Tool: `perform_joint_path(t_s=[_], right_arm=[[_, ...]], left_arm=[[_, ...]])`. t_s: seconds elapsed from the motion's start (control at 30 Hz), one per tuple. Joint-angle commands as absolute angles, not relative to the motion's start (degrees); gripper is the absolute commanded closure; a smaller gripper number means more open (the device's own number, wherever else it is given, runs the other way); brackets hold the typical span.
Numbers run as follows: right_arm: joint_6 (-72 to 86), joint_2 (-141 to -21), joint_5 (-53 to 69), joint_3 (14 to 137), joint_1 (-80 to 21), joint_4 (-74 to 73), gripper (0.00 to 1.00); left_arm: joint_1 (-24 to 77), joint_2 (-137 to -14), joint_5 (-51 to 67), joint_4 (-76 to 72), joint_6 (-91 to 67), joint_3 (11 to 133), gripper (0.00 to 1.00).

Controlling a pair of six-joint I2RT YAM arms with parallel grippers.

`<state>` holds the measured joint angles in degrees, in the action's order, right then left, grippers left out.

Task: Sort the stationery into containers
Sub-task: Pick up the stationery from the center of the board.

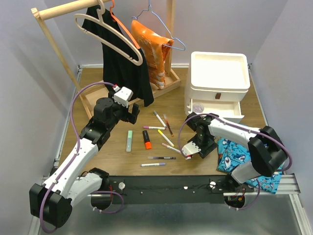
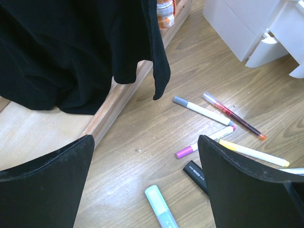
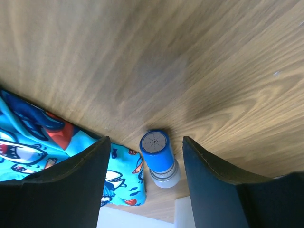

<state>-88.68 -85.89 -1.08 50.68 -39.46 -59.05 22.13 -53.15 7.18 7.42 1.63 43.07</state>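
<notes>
The right tool (image 3: 146, 141) is low over the table (image 1: 115, 159), at the lower right of the top view. Its two fingers stand open, one on each side of a blue piece (image 3: 156, 148). There is a gap on both sides, so the tool holds nothing. The blue piece stands in the lower middle of the right wrist view, just beside the shark cloth (image 3: 42, 142).

The left tool (image 1: 133, 113) hangs over the table at the middle left of the top view. It is wide open and empty. Just above it in that view, a black top (image 1: 117, 58) hangs on a wooden rack (image 1: 41, 13).

The pens (image 1: 159, 119) lie spread out in the middle of the table, between the two tools. A green highlighter (image 1: 129, 140) and an orange highlighter (image 1: 146, 139) lie near each other, on the left side of the pens.

The white drawers (image 1: 220, 83) sit at the upper right. One drawer (image 1: 222, 111) is pulled out, and a small clear pot (image 1: 198, 106) sits in it.
</notes>
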Motion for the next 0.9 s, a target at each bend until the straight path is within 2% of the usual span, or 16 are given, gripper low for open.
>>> perform_joint_path(t_s=[0.0, 0.27, 0.47, 0.57, 0.6, 0.7, 0.73, 0.77, 0.87], right_arm=[[-91.0, -88.8, -5.6, 49.5, -36.0, -56.1, 0.31], [-91.8, -92.4, -6.6, 50.5, -32.9, -52.8, 0.37], [-92.2, -93.3, -3.3, 52.0, -33.0, -54.6, 0.59], [-92.3, -91.2, 0.3, 55.7, -33.2, -60.2, 0.71], [-91.9, -90.1, 5.2, 57.2, -33.7, -62.2, 0.75], [-85.4, -87.3, 13.6, 68.6, -35.2, -69.8, 0.8], [-78.4, -87.4, 19.8, 72.3, -35.2, -71.3, 0.81], [-73.5, -88.1, 22.4, 80.4, -35.2, -72.7, 0.82], [-58.5, -90.8, 29.1, 90.8, -35.1, -73.6, 0.85]], left_arm=[[21.1, -53.2, 8.9, 5.1, 0.3, 42.8, 0.01], [20.5, -54.4, 9.8, 3.8, -1.7, 42.8, 0.01], [20.0, -54.8, 10.2, 4.1, -1.8, 43.2, 0.01], [19.8, -54.8, 10.3, 4.7, -1.6, 43.7, 0.01], [19.7, -54.9, 10.5, 4.7, -1.5, 43.9, 0.01], [19.5, -54.9, 10.9, 5.1, -1.2, 44.7, 0.01], [19.5, -55.0, 11.2, 5.3, -1.1, 45.3, 0.01], [19.4, -55.0, 11.3, 5.3, -1.0, 45.5, 0.01], [19.2, -55.5, 12.2, 4.7, -0.9, 46.2, 0.01]])
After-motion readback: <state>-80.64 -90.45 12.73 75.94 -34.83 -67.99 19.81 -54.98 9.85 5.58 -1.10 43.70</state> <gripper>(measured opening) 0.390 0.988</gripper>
